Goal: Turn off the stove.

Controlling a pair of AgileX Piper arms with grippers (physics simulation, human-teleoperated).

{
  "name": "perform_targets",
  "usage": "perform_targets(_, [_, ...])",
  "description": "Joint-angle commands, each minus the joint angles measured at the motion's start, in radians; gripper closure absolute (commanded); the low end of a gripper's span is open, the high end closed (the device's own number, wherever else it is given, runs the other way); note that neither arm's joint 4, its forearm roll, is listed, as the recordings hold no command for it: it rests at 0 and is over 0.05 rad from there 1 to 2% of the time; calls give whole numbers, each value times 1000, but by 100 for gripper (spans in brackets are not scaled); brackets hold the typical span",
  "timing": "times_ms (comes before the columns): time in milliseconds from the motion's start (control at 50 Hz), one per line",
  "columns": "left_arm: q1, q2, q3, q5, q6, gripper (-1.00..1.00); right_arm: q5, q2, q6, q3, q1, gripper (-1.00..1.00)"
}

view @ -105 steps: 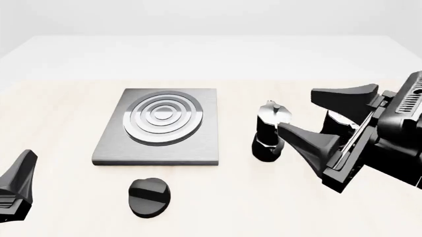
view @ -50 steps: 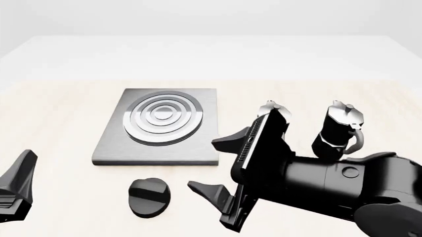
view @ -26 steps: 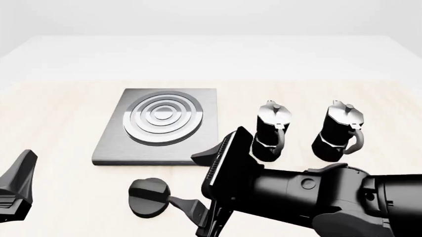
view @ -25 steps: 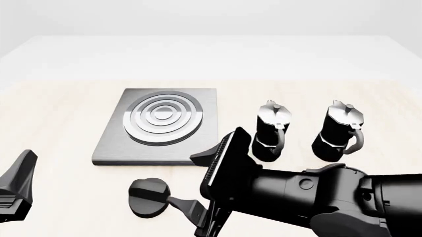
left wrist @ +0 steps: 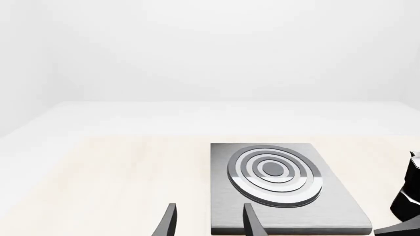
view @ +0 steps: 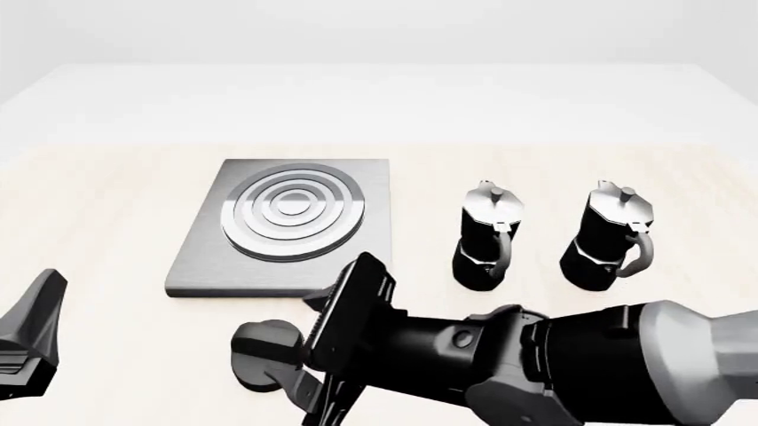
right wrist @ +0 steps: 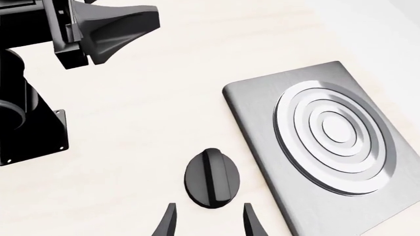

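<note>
step in hand: closing in on the small round black ridged knob [right wrist: 212,177] with the right gripper [right wrist: 208,221], ahead of a grip and a twist.
knob place: on the pale wooden table [view: 106,222], at about 6 o'clock from the flat square brushed-grey stove plate with raised silver rings [view: 290,226], just beside its near edge, apart from it; partly hidden behind the right arm in the front view [view: 263,351].
knob axis: raised bar across the top as the long axis; in the right wrist view running nearly straight along the finger line, toward the gap between the two tips.
right gripper: spread apart, nothing between the fingers, tips just short of the knob, one to each side of the bar's line.
left gripper: parked at 8 o'clock from the plate [view: 27,342], fingers parted in its wrist view [left wrist: 208,223], holding nothing.
doing it well: centring over the knob, likely dropping straight down until the pads flank the bar, squeezing firmly, then rotating about the knob's own middle to avoid sliding it.
risk: clipping the plate edge; the two black-and-silver moka pots [view: 485,238] at 3 o'clock well apart, no obstacle.
</note>
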Motion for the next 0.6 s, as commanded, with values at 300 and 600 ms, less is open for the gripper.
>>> perform_targets(300, [0, 0, 0, 0, 0, -100, -86, 209, -30, -66, -16, -100])
perform_targets(600, [0, 0, 0, 0, 0, -100, -104, 277, -30, -91, -3, -100])
